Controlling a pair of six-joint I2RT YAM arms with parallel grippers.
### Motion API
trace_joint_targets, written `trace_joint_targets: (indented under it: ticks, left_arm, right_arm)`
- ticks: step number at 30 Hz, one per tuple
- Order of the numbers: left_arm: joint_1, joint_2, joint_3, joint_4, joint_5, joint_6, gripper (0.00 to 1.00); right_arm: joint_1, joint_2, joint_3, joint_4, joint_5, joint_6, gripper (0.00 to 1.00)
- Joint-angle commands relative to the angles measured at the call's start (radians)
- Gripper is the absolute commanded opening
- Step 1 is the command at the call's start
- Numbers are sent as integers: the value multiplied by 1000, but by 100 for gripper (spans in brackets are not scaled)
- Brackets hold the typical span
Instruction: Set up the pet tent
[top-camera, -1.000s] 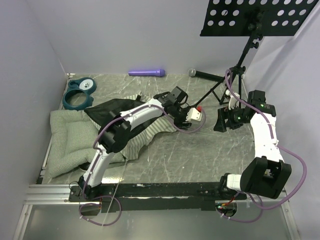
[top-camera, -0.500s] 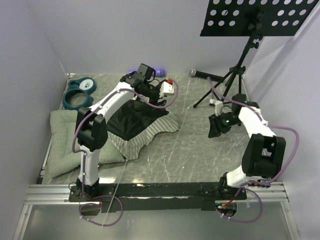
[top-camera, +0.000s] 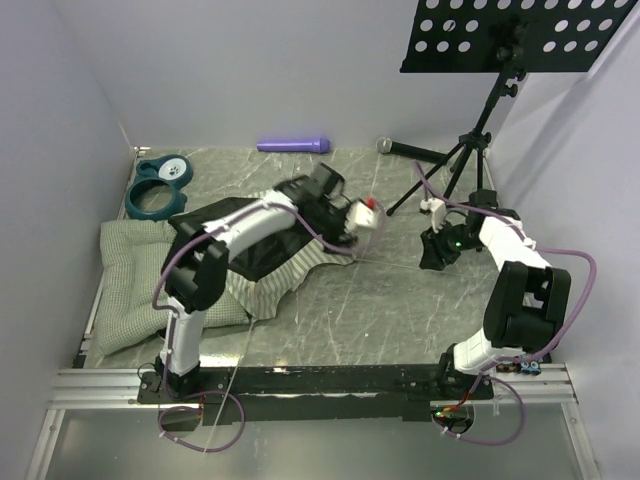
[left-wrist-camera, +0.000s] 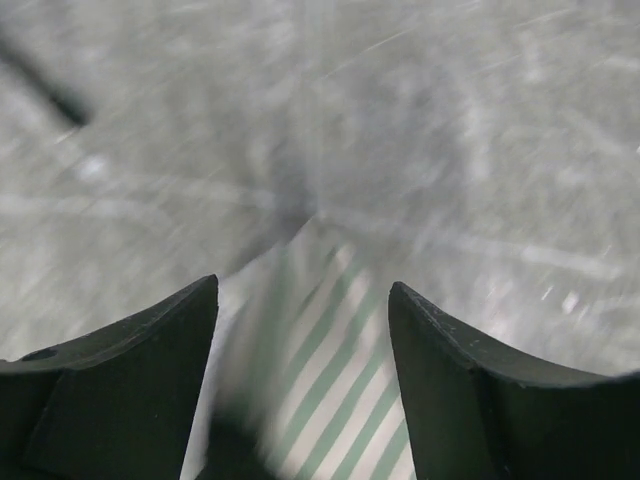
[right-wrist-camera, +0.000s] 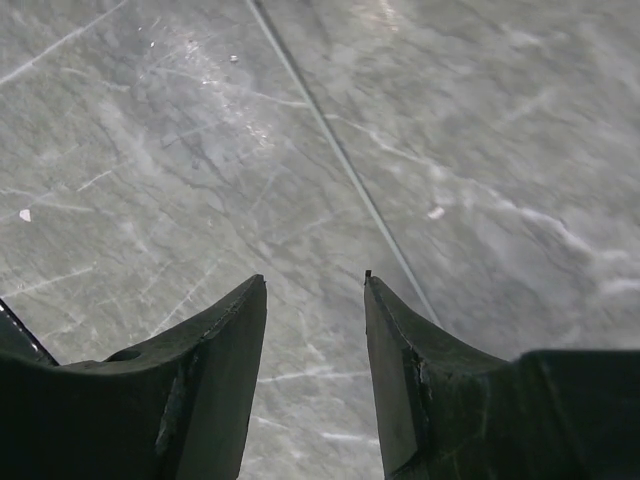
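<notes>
The pet tent (top-camera: 285, 262) lies collapsed left of the table's middle, green-and-white striped fabric with black lining (top-camera: 235, 225) facing up. My left gripper (top-camera: 343, 232) hovers over the tent's right corner, open and empty. In the blurred left wrist view its gripper (left-wrist-camera: 302, 285) frames the striped fabric (left-wrist-camera: 330, 370), with marble beyond. My right gripper (top-camera: 435, 252) is open and empty above bare marble at the right. In the right wrist view the gripper (right-wrist-camera: 315, 277) sits just left of a thin grey line on the table top.
A green-checked quilted cushion (top-camera: 135, 285) lies under the tent's left side. A teal double pet bowl (top-camera: 158, 185) sits at the back left, a purple cylinder (top-camera: 293, 145) at the back. A microphone (top-camera: 400, 148) and a music stand's tripod (top-camera: 470, 150) stand at the back right.
The left arm rose and shifted a little, over the tent's right corner. The right gripper came down and shifted slightly sideways.
</notes>
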Motion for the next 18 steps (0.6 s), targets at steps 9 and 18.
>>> trace_joint_targets:
  ticks: [9, 18]
  left_arm:
    - [-137, 138, 47, 69, -298, 32, 58]
    - [-112, 129, 24, -45, -251, 138, 31]
  right_arm:
    - [-85, -154, -24, -56, -123, -146, 63]
    - [-85, -39, 31, -111, -144, -233, 79]
